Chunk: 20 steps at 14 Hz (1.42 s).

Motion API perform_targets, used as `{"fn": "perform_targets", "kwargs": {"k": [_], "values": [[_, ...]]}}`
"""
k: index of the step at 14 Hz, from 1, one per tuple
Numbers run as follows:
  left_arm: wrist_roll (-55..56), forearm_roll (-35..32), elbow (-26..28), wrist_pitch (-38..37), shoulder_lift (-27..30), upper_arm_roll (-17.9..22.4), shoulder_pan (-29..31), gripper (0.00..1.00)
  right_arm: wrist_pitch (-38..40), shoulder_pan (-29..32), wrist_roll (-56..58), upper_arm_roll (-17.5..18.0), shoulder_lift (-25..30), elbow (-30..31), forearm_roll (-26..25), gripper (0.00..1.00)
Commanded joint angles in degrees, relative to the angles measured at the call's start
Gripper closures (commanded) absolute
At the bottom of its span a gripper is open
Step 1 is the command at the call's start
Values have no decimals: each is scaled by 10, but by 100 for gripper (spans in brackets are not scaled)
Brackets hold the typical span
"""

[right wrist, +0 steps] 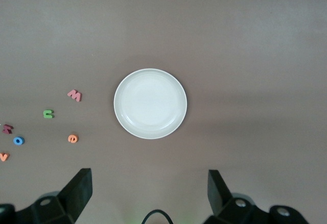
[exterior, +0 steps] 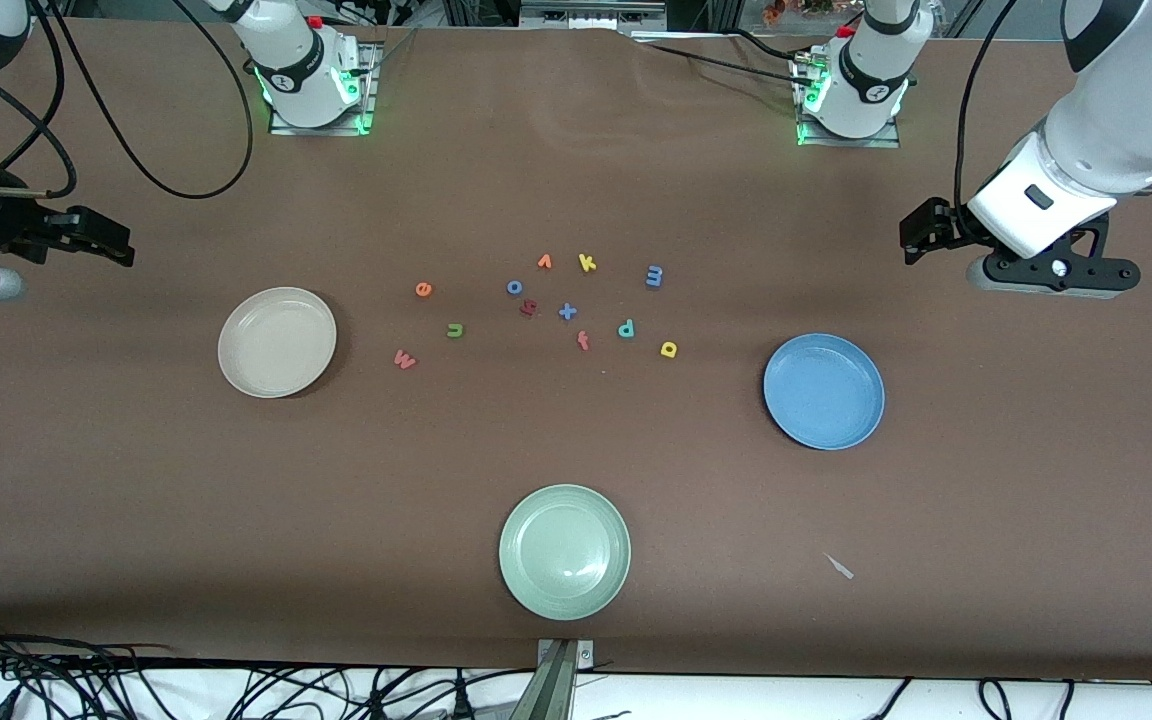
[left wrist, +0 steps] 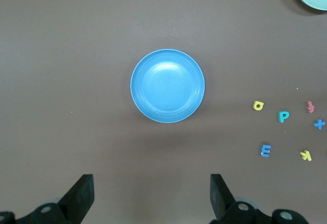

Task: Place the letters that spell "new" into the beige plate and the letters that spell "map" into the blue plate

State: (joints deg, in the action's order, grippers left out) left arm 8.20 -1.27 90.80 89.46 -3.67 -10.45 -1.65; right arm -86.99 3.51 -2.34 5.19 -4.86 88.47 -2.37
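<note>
Brown surface (exterior: pixel 576 180) held scattered foam letters at mid-frame, between the beige plate (exterior: pixel 277 342) and blue plate (exterior: pixel 824 391).
Left gripper (left wrist: pixel 152 196) and right gripper (right wrist: pixel 149 193) hovered at the frame's sides, fingers spread, empty; the light, squashy letters looked best pinched across their edges.

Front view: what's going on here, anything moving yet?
Nothing is held. The left tool hangs open over the table by the blue plate; the right tool hangs open by the beige plate. Both plates hold nothing. All foam letters, including the green n and teal p, lie scattered between them.
</note>
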Motion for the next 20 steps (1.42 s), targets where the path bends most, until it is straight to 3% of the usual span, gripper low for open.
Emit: {"fn": "perform_targets", "kwargs": {"k": [1,20], "values": [[2,1,-19,-9,-8,-2,2,0,9,-1,-8,0,9,2,-7,0],[-6,2,-19,-7,-10,-2,-2,0,-4,2,-24,-1,-1,0,2,0]]}}
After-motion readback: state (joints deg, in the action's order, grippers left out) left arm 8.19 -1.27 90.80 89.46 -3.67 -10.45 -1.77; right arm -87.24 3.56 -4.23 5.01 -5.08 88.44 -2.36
